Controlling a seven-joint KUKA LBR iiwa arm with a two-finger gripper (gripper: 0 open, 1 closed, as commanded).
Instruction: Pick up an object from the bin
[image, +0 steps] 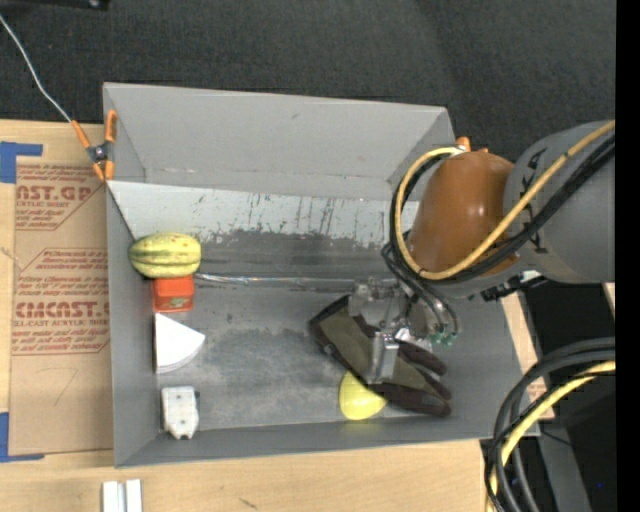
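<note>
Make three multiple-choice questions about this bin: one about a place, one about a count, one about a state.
1. The gourd lies: A on its side; B on end; C under a glove.
2. The gripper hangs over: A the gourd; B the orange block; C the dark glove.
3. White things in the bin: A one; B two; C four.
Key: 1 A, its long axis runs level by the left wall. 2 C, the glove lies right under it. 3 B, a wedge and a small block.
</note>
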